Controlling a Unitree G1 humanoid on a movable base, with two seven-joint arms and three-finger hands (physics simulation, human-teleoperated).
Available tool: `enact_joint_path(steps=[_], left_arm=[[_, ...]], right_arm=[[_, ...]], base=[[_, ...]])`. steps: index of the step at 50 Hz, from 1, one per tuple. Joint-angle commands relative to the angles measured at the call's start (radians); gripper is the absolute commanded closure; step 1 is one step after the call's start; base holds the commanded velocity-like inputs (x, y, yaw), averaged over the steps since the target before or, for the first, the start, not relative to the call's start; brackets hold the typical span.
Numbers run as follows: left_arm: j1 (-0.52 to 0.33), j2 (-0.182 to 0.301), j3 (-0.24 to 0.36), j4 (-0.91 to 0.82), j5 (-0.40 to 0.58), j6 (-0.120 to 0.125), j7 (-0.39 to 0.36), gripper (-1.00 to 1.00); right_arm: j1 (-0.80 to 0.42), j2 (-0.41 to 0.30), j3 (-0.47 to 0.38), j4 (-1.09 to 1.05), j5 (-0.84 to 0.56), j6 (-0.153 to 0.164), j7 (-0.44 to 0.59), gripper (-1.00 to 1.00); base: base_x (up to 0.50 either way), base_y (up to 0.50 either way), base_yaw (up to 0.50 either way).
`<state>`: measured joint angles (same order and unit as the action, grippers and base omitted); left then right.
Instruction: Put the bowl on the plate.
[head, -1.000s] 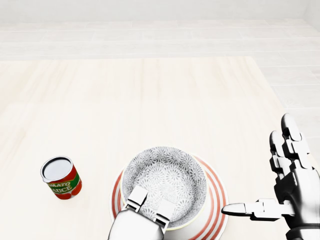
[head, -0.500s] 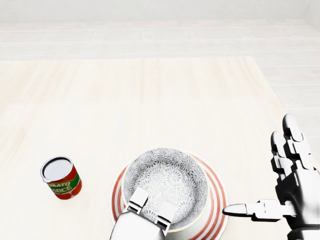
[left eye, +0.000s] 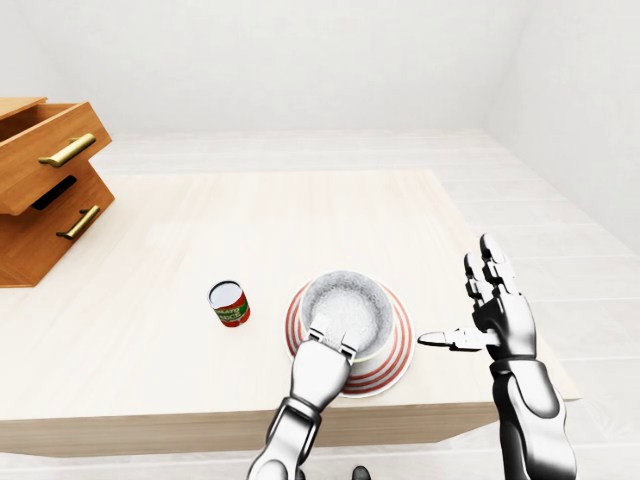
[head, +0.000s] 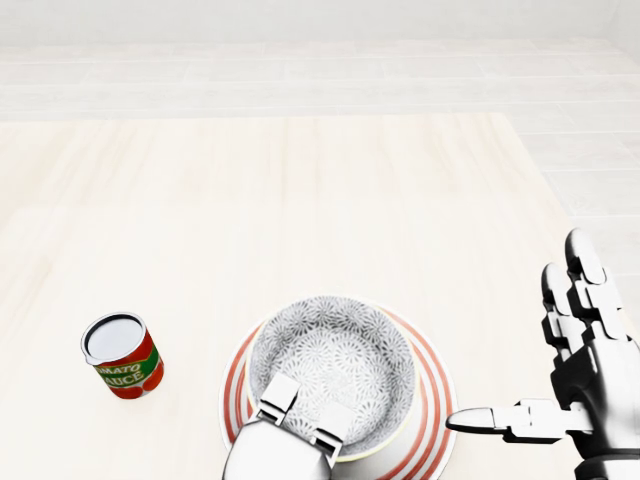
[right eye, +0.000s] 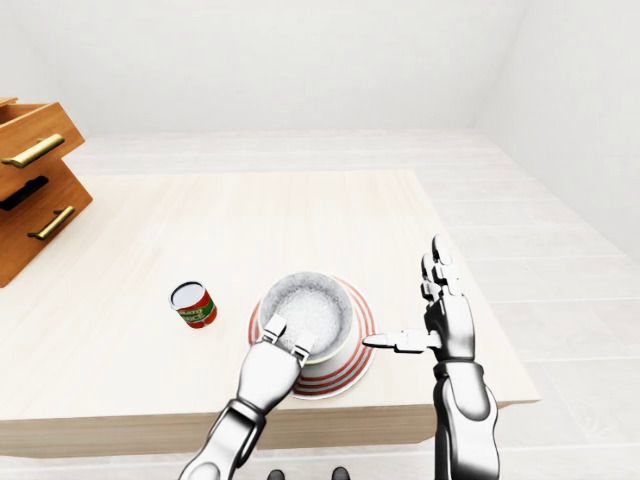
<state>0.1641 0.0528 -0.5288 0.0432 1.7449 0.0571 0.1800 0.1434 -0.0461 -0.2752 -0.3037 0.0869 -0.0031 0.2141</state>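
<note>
On the table (head: 300, 200), in the head view, the bowl (head: 335, 345) is set on the striped plate (head: 432, 400), its near rim gripped by the left hand (head: 282, 445). The right hand (head: 590, 385) is held wide open, empty, right of the plate.

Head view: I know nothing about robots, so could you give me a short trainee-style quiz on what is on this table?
1. True or false: the grey-patterned ceramic bowl sits on the white plate with red rings.
2. In the head view, what stands left of the plate?
A) a red tomato sauce can
B) a glass jug
C) a yellow sponge
3. Fill the gap: the right hand is spread open beside the plate, while the ___ hand's fingers hook over the bowl's near rim.

Key: 1 true; 2 A; 3 left, meaning the left hand.
</note>
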Motion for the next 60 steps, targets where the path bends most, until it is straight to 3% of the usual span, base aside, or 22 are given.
enact_joint_path(steps=[1,32,60], left_arm=[[-0.010,-0.006,0.011,0.020,-0.098,-0.029,0.044,1.00],[-0.022,-0.018,0.012,0.098,-0.098,-0.032,0.087,1.00],[-0.008,-0.017,-0.005,0.055,-0.092,-0.016,0.065,1.00]], right_arm=[[-0.001,-0.002,-0.003,-0.002,0.005,0.003,0.000,-1.00],[0.000,0.000,0.003,-0.008,0.000,0.004,-0.003,-1.00],[0.000,-0.001,-0.001,-0.014,-0.001,0.009,0.001,-1.00]], base=[[0.00,0.00,0.00],[0.00,0.00,0.00],[0.00,0.00,0.00]])
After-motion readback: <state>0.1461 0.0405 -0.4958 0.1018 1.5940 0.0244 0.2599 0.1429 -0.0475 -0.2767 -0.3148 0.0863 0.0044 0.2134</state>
